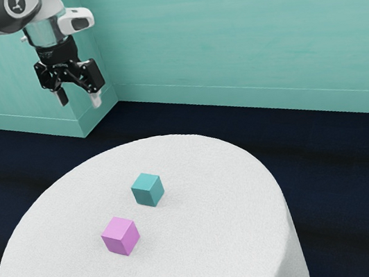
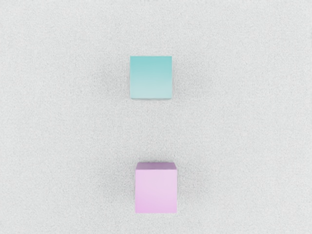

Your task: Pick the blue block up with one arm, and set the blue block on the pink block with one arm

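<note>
Nothing of the task is done yet. The tool (image 1: 80, 99) hangs high in the air with its two fingers spread and nothing between them. The blue block (image 1: 147, 189), more of a blue-green, sits flat on the white tabletop (image 1: 243, 241) well below the tool and untouched. The pink block (image 1: 120, 235) rests near it, the two apart with bare tabletop between them. The wrist view looks straight down on both blocks, so the tool seems roughly above the pair. Everything is left to do: lowering to the blue block, closing on it, lifting it, carrying it over the pink block and setting it on top.
</note>
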